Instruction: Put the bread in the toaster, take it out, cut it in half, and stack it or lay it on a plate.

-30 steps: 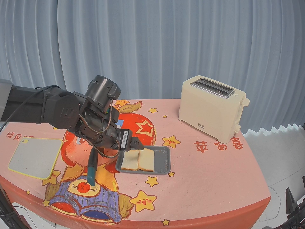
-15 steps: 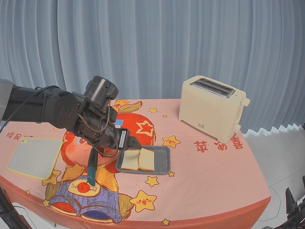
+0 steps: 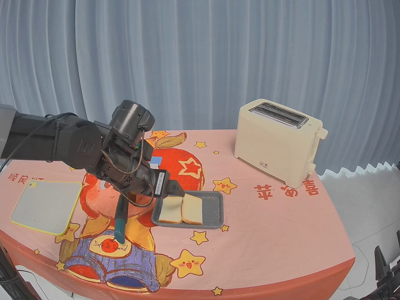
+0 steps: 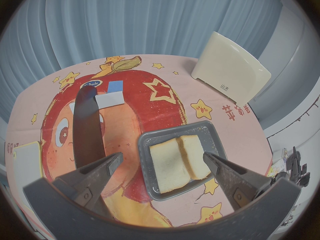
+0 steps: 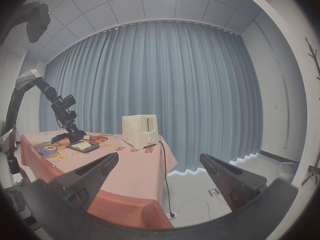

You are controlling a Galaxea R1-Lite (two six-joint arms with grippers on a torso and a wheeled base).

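Observation:
Two pale bread halves [image 3: 181,210] lie side by side, slightly overlapping, on a grey tray [image 3: 214,209] near the middle of the table. My left gripper [image 3: 175,191] hovers at the tray's back left corner, just above the bread, open with nothing in it. In the left wrist view its fingers [image 4: 110,164] stand wide on either side of the bread [image 4: 178,160] and tray [image 4: 146,144]. The cream toaster [image 3: 277,142] stands at the back right with empty slots. My right gripper [image 5: 158,164] is open, low and off the table's right side.
A knife [image 3: 121,219] with a teal handle lies left of the tray, its dark blade [image 4: 86,127] under my left arm. A yellow-edged cutting board [image 3: 46,207] sits at the table's left. The toaster's cord [image 5: 165,170] hangs off the right edge.
My left gripper has barely moved and is still by the bread. The bread, tray and knife have not moved.

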